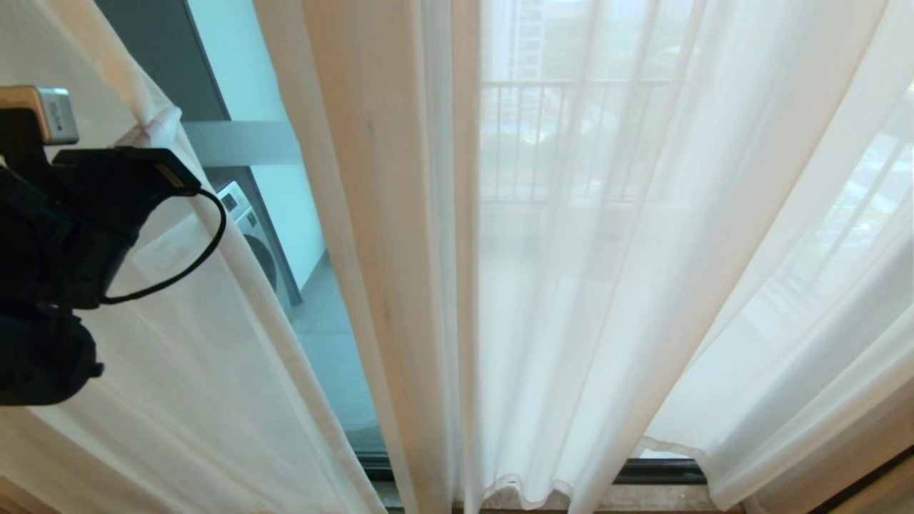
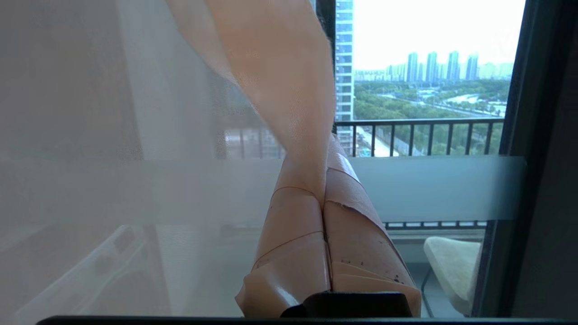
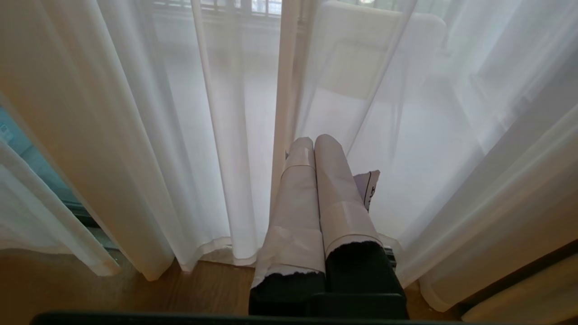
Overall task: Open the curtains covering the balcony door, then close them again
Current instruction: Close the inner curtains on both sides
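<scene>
The left gripper point(image 2: 323, 198), jaws clenched on the sheer white curtains point(image 1: 235, 371), has part-bared the dark-framed glass balcony door point(image 1: 243, 86); closing remains. The right gripper point(image 3: 316, 149) hangs clenched, empty.

The sheer white translucent curtains point(image 1: 585, 285) hang in front of the tall glass balcony door in its dark metal frame point(image 1: 214, 86), parted at about ten o'clock. Through that gap, behind the glass, a white front-loading washing machine point(image 1: 253, 235) stands on the balcony. The left gripper with tape-wrapped fingers point(image 2: 323, 198) sits at nine o'clock, pinching the left panel's edge. The right gripper with tape-wrapped fingers point(image 3: 314, 149) hangs low at six o'clock, before the curtain folds, above the wooden floor point(image 3: 135, 293).
</scene>
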Robot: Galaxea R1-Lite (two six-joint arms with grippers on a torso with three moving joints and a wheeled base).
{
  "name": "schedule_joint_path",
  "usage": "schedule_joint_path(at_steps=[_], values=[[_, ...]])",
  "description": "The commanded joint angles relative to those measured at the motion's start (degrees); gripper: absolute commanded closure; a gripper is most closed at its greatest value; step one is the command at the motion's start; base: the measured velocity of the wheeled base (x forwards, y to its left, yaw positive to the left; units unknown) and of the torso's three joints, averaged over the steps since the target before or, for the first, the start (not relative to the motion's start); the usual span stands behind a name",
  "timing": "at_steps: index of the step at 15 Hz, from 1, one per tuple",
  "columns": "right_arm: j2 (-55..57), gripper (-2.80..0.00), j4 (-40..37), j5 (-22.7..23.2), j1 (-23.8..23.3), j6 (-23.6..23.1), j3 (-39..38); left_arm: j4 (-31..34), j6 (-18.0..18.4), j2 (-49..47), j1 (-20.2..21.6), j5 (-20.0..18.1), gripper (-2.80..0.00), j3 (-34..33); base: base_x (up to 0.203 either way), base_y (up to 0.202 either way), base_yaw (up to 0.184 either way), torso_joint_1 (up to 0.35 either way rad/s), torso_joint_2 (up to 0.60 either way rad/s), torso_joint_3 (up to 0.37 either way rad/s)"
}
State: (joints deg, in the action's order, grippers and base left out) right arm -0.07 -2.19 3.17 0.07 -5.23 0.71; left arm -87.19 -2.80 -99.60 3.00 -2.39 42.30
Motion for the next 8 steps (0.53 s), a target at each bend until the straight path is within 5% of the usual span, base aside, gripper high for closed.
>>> schedule_joint_path(at_steps=[1, 8], values=[[0.1, 0.00, 0.0, 0.0, 0.0, 0.0, 0.0, -1.8, -0.1, 0.2, 0.1, 0.0, 0.00, 0.0, 0.000, 0.000, 0.000, 0.000, 0.00, 0.000], [0.1, 0.00, 0.0, 0.1, 0.0, 0.0, 0.0, -1.8, 0.1, 0.8, 0.0, 0.0, 0.00, -0.7, 0.000, 0.000, 0.000, 0.000, 0.00, 0.000]])
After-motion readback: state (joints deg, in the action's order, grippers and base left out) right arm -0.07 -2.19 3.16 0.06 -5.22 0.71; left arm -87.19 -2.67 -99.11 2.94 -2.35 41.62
